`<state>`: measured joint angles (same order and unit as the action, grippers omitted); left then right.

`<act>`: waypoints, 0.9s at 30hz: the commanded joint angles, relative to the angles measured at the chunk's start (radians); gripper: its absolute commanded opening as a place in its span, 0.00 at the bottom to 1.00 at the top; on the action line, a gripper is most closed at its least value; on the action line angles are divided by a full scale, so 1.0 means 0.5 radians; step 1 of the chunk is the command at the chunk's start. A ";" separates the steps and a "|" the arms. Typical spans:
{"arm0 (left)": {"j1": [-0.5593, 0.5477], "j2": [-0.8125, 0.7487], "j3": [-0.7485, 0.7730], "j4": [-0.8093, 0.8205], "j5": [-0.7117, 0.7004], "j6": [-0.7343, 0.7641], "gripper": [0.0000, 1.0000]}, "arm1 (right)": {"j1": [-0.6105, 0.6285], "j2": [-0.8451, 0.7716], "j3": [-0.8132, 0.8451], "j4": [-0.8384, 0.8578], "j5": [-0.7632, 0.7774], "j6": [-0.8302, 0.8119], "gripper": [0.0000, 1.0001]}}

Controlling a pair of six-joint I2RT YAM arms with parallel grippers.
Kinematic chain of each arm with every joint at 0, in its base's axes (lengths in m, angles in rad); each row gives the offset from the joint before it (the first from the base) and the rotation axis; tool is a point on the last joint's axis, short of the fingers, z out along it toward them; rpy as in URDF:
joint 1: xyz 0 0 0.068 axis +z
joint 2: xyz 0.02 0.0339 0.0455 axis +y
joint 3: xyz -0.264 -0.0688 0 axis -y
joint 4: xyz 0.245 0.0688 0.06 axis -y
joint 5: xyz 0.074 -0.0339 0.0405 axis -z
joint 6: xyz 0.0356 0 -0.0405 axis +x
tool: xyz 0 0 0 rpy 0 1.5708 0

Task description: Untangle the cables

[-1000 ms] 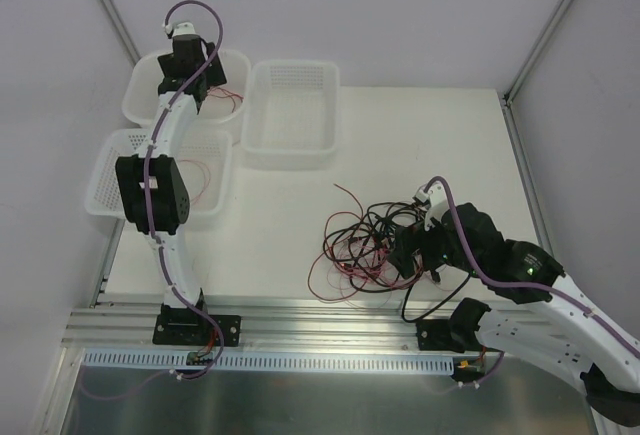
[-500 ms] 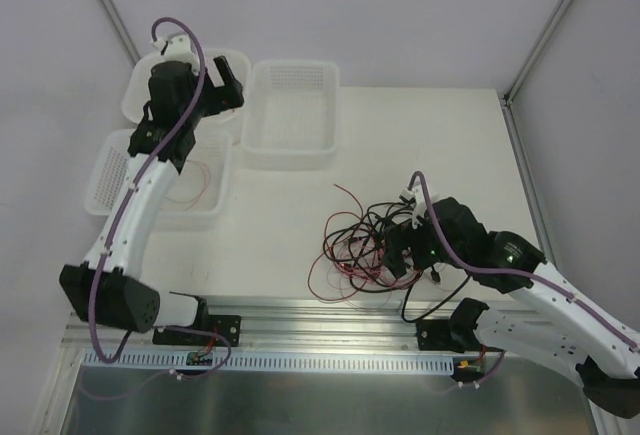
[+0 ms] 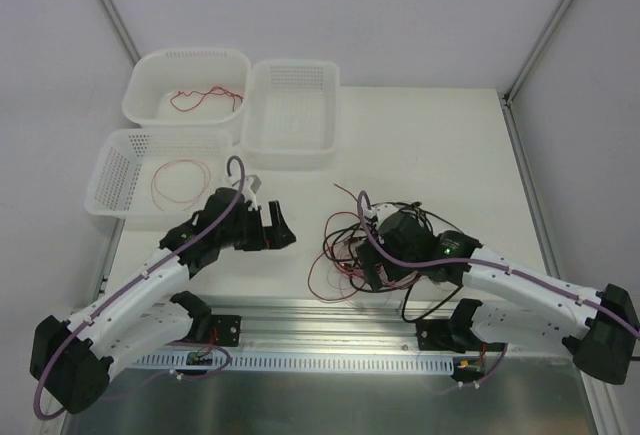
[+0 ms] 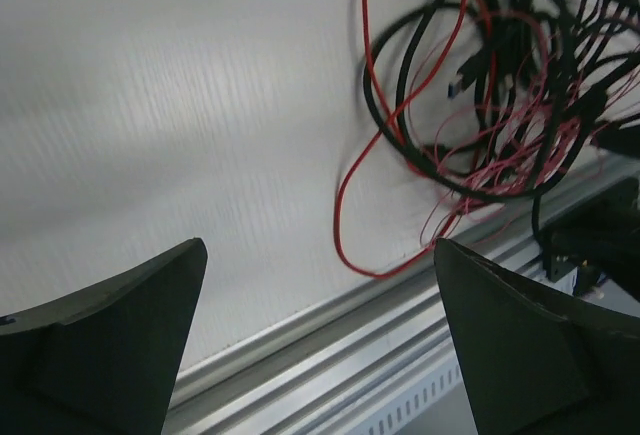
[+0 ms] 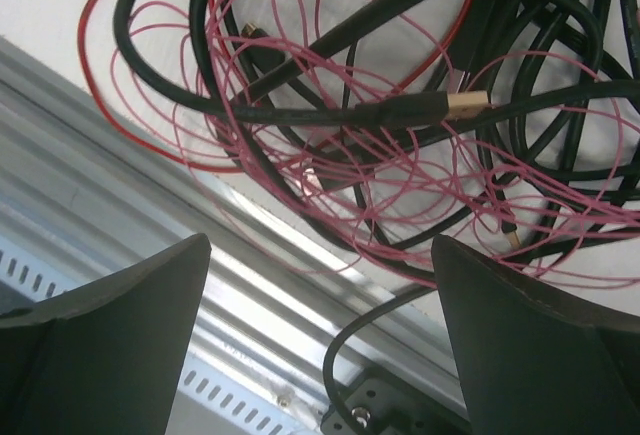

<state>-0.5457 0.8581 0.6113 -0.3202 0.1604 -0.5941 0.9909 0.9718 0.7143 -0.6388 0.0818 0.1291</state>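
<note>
The cables (image 3: 350, 235) lie in a tangle of thin red wires and thicker black cables on the white table, front centre-right. My left gripper (image 3: 276, 232) is open and empty, low over the table just left of the tangle. In the left wrist view the tangle (image 4: 500, 85) is at the upper right, with a red loop (image 4: 350, 205) nearest my open left gripper (image 4: 318, 255). My right gripper (image 3: 368, 265) is open, right over the tangle's near side. The right wrist view shows red wires (image 5: 380, 185), black cables and a gold-tipped plug (image 5: 465, 105) beyond my open right gripper (image 5: 320, 245).
Three white baskets stand at the back left: the far-left one (image 3: 140, 65) and the near-left one (image 3: 110, 170) each hold a red wire, the middle one (image 3: 290, 155) holds nothing. The metal rail (image 3: 320, 310) runs along the table's near edge.
My left arm has swung from the far-left basket down to the table beside the tangle, gripper open. My right gripper has moved down over the tangle.
</note>
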 commanded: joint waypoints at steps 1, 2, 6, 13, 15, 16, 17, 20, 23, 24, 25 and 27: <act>-0.267 -0.008 -0.145 0.030 -0.133 -0.333 0.99 | 0.061 0.090 -0.057 0.313 0.131 0.061 0.97; -0.453 0.014 -0.182 0.042 -0.191 -0.376 0.99 | 0.077 0.115 -0.063 0.351 0.143 0.067 0.97; -0.770 0.149 -0.192 0.064 -0.563 -0.575 0.99 | 0.154 0.299 -0.057 0.480 0.302 0.064 0.96; -0.979 0.596 -0.030 0.070 -0.903 -0.665 0.94 | 0.132 0.520 -0.030 0.532 0.667 0.125 0.76; -1.025 0.704 0.066 0.070 -0.965 -0.671 0.93 | 0.108 0.541 -0.051 0.535 0.698 0.156 0.62; -1.074 0.820 0.099 0.070 -0.974 -0.674 0.91 | 0.089 0.541 -0.063 0.544 0.698 0.189 0.54; -1.099 0.879 0.170 0.067 -1.017 -0.656 0.91 | 0.080 0.526 -0.072 0.544 0.708 0.208 0.41; -1.185 1.072 0.283 0.067 -1.066 -0.646 0.86 | 0.028 0.459 -0.122 0.517 0.741 0.297 0.25; -1.213 1.241 0.369 0.067 -1.072 -0.652 0.80 | -0.049 0.397 -0.183 0.523 0.708 0.328 0.15; -1.219 1.308 0.385 0.067 -1.079 -0.652 0.79 | -0.085 0.352 -0.198 0.535 0.668 0.328 0.14; -1.222 1.339 0.400 0.067 -1.088 -0.652 0.76 | -0.101 0.333 -0.226 0.535 0.650 0.331 0.13; -1.228 1.391 0.431 0.064 -1.121 -0.662 0.70 | -0.135 0.284 -0.257 0.559 0.610 0.334 0.13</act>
<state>-1.1522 1.5261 0.7895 -0.2794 -0.3397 -0.9081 0.9504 1.1584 0.6144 -0.3645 0.3775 0.2562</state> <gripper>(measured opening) 0.711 0.143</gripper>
